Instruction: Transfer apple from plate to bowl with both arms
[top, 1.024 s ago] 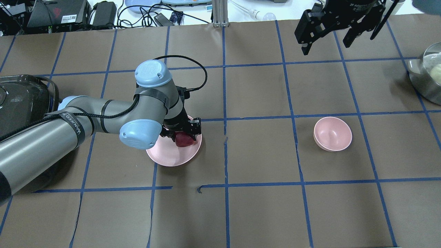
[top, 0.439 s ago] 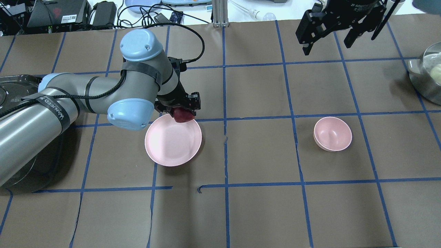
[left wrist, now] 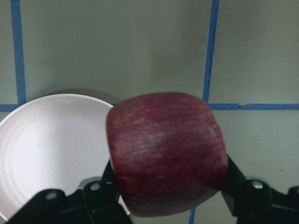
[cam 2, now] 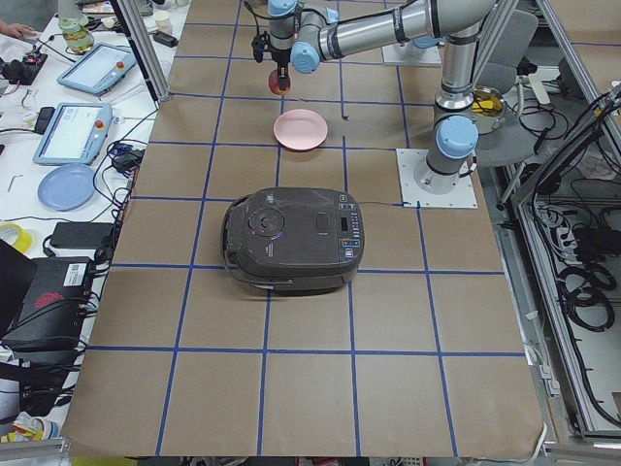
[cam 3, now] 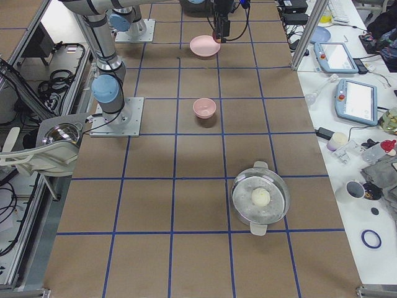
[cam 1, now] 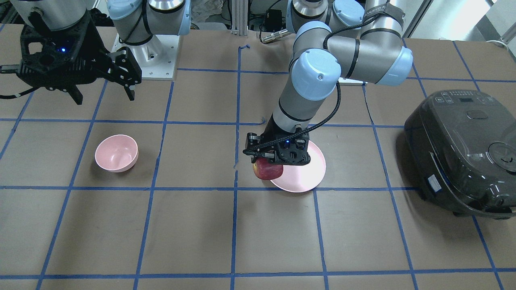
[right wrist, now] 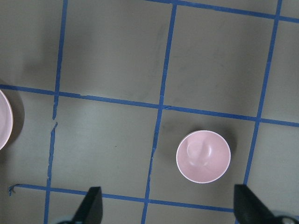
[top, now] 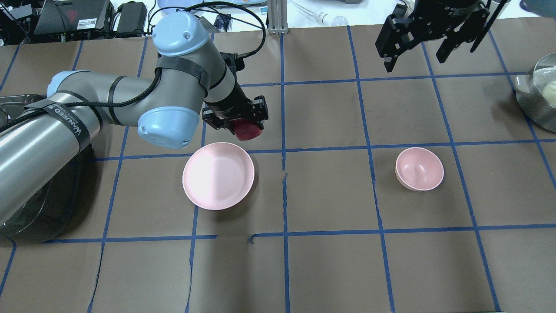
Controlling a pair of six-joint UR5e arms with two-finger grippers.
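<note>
My left gripper (top: 244, 126) is shut on the dark red apple (top: 246, 130) and holds it in the air beyond the far right rim of the pale pink plate (top: 213, 178). In the front view the apple (cam 1: 267, 170) hangs at the plate's (cam 1: 306, 173) edge; the left wrist view shows the apple (left wrist: 166, 151) between the fingers, with the plate (left wrist: 46, 144) below. The small pink bowl (top: 419, 168) stands empty to the right. My right gripper (top: 417, 54) is open and empty, high over the far right; the bowl (right wrist: 203, 156) shows beneath it.
A black rice cooker (cam 1: 463, 149) stands at my left end of the table. A steel pot (top: 538, 98) holding a pale round thing stands at the right edge. Blue tape lines grid the brown table cover. Cables and devices lie beyond the far edge.
My left gripper has lifted the apple off the plate and carried it up, away from me and slightly right. The plate now lies bare. The right gripper has barely moved.
</note>
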